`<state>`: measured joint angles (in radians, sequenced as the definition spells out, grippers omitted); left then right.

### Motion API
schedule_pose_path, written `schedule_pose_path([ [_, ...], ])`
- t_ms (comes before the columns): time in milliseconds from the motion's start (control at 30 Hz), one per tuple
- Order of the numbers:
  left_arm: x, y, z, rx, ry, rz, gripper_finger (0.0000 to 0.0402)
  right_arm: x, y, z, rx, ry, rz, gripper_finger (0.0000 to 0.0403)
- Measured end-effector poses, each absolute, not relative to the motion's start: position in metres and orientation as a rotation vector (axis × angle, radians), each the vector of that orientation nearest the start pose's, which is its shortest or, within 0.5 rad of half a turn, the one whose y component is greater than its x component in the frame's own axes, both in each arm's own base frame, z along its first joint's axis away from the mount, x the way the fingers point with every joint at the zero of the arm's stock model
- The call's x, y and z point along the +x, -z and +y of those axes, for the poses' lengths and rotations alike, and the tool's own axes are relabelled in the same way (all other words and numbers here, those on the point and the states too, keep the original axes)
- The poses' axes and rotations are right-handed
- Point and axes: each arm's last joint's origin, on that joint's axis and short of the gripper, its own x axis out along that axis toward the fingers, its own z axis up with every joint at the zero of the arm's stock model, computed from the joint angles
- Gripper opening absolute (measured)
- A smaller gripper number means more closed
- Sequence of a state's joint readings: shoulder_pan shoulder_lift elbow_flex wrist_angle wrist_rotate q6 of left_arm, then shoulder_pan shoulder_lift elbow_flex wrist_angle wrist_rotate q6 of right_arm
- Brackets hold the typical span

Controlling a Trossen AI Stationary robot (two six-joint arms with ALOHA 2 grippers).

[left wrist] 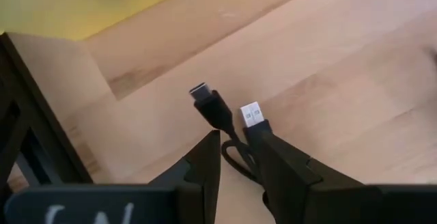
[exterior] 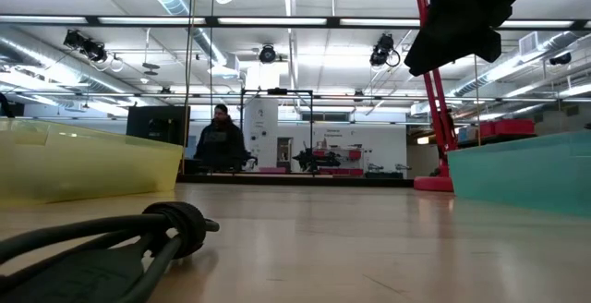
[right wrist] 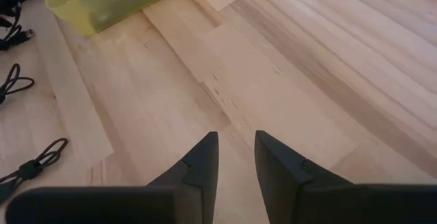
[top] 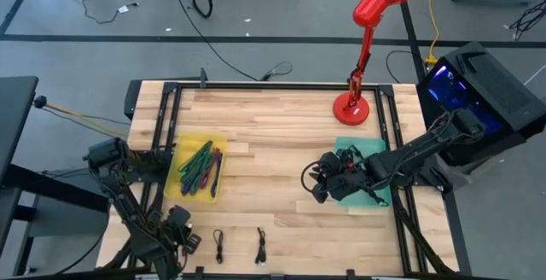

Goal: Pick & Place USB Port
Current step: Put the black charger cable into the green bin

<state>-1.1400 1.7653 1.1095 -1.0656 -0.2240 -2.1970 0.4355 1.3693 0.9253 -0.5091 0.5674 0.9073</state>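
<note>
A black USB cable [left wrist: 217, 109] sits between the fingers of my left gripper [left wrist: 235, 138], which is still part open around it near the table's front left corner [top: 186, 233], pointing steeply down. Two more black cables [top: 219, 246] [top: 261, 246] lie coiled flat on the wood near the front edge. One of them shows close up in the low view [exterior: 157, 234]. My right gripper [right wrist: 235, 138] hangs above the table beside the teal bin [top: 345, 143]. Its fingers stand a little apart with nothing between them. My left gripper holds its two fingers open around the cable, coming from above and pointing steeply down. The two plug ends, a small dark one [left wrist: 199, 91] and a silver flat one [left wrist: 252, 115], stick out past the fingertips. I cannot tell whether the cable touches the table.
A yellow bin [top: 183, 148] holding several coloured cables stands left of centre. A red desk lamp [top: 351, 109] has its base at the back right. Black frame rails [top: 166, 126] run along the table's sides. Bare wood lies between the bins.
</note>
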Motion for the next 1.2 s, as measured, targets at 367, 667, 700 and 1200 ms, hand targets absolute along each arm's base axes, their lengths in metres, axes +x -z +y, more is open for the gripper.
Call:
schedule_pose_path([
  [367,0.125,-0.143,-0.254,-0.73,-0.811,1.137,0.0088,0.249,-0.236,0.099,0.394,0.475,0.696,0.0099],
  [667,0.131,-0.153,-0.264,-0.709,-0.72,1.129,0.0007,0.249,-0.236,0.099,0.391,0.479,0.694,0.0099],
  [700,0.132,-0.157,-0.266,-0.711,-0.704,1.117,0.0007,0.249,-0.236,0.098,0.39,0.481,0.692,0.0099],
  [1200,0.162,-0.299,-0.293,-0.326,-0.408,0.467,0.0004,0.264,-0.251,0.107,0.38,0.324,0.543,0.0099],
])
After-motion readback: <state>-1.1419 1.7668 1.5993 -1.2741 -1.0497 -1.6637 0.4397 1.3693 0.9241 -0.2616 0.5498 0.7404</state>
